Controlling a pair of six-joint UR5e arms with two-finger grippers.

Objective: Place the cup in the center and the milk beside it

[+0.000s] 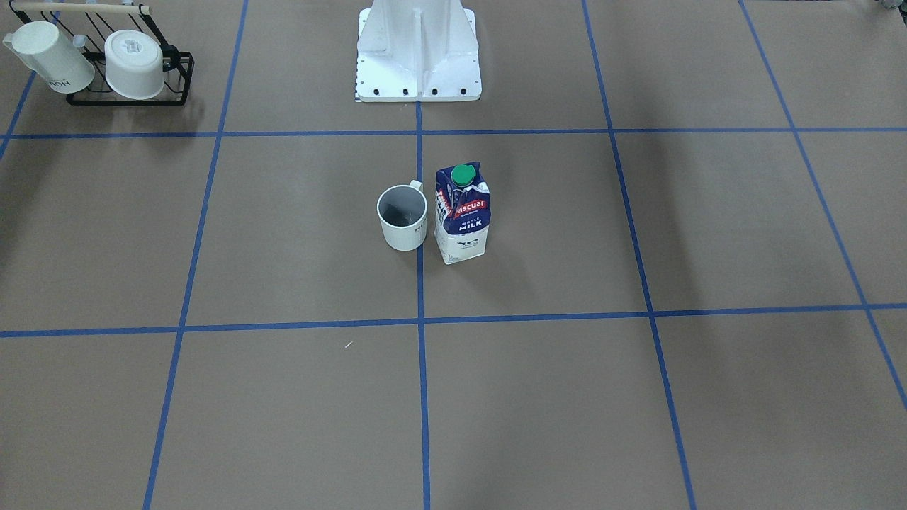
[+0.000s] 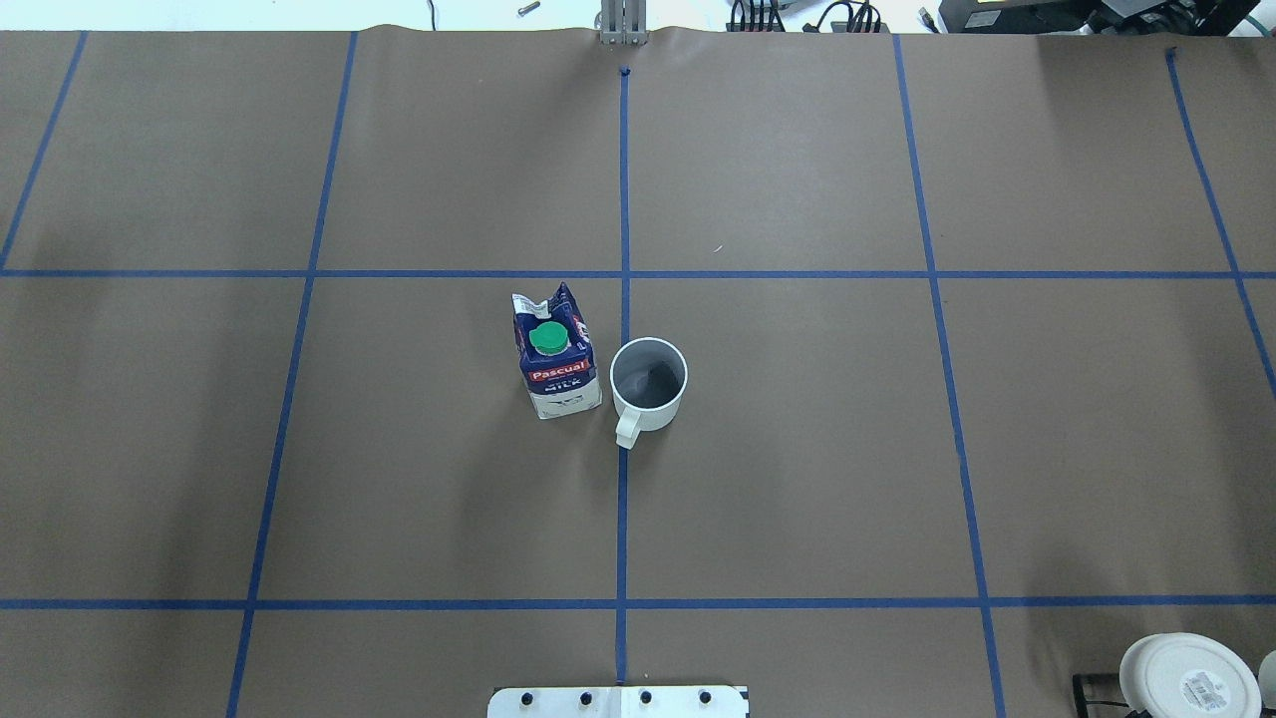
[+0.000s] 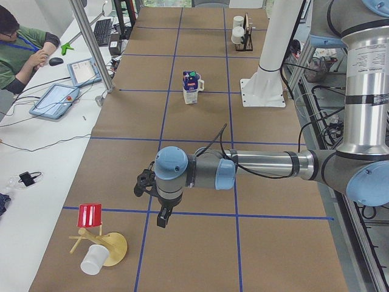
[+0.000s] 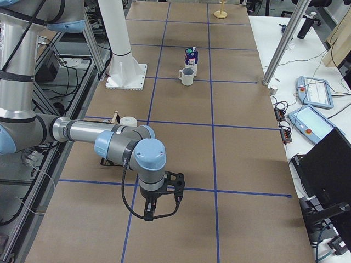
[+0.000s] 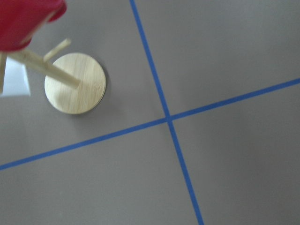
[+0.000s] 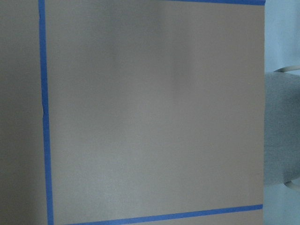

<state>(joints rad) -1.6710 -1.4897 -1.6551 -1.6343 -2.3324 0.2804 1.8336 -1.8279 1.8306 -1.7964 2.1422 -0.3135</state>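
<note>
Cup and milk at the middle of the table, both arms drawn off to the ends.

One cup [image 1: 402,218] stands upright straight out in front of the robot base [image 1: 419,53], its rim just overlapping the blue tape line [image 1: 422,397] that runs out from the base, with its handle turned back toward the base. One milk carton [image 1: 462,212] stands in front of the base too, on the other side of that line, on the robot's left. Its long axis is vertical, its green cap is on top, and only a narrow gap parts it from the cup.

The left gripper [image 3: 153,205] hangs well off to the base's left and the right gripper [image 4: 163,207] well off to its right, so the pair lies far inward from each. Neither gripper has hold of anything. How far either stands open cannot be told from these side views.

By this layout the placement looks done. Should a nudge be needed, the left arm is on the carton's side and the right arm on the cup's.

Also counted: two white mugs [image 1: 134,64] on one wire rack [image 1: 181,78] to the base's right, and one wooden stand [image 3: 112,246] far to its left, with one red cup [image 3: 90,215] and one white cup [image 3: 94,260].
</note>
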